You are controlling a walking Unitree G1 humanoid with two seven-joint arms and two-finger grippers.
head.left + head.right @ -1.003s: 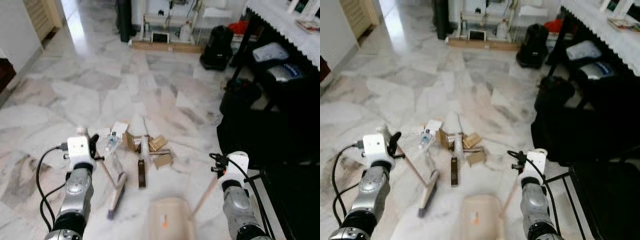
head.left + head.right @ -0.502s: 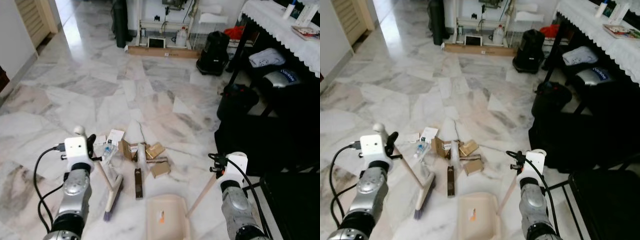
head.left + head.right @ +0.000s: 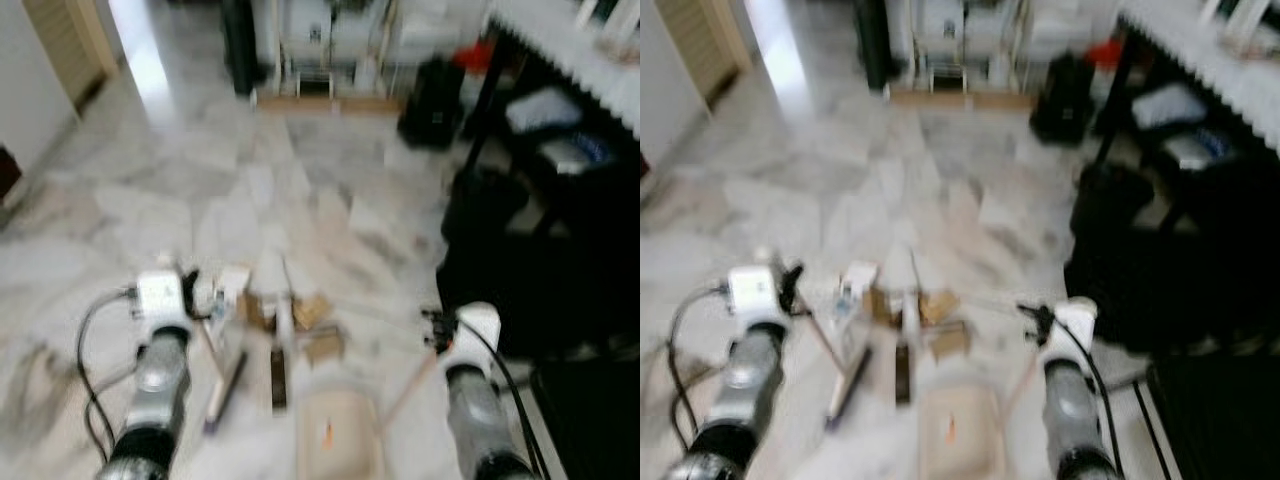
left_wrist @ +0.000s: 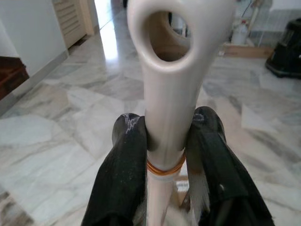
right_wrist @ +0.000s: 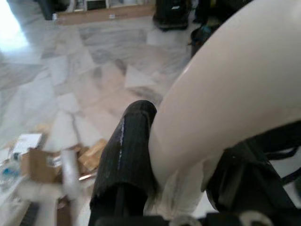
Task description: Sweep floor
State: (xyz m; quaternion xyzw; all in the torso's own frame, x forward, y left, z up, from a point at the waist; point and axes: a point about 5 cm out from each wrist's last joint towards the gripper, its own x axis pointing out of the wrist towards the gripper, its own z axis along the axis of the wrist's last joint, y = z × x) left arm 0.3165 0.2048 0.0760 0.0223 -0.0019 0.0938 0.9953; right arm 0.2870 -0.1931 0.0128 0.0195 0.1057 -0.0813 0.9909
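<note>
head views, blurred: one cream plastic dustpan (image 3: 338, 430) and one long-handled cream broom (image 3: 222, 385) on white marble floor (image 3: 150, 190), beside scattered cardboard scraps (image 3: 290, 310). left wrist: left gripper (image 4: 167, 141) pinched broom's handle. right wrist: right gripper (image 5: 183, 183) clamped dustpan's handle.

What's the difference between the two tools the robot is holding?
The broom, in the left gripper, has a flat brush head lying left of the litter. The dustpan, in the right gripper, is a wide cream tray nearer the robot. Both have pale handles, gripped between black fingers.
</note>
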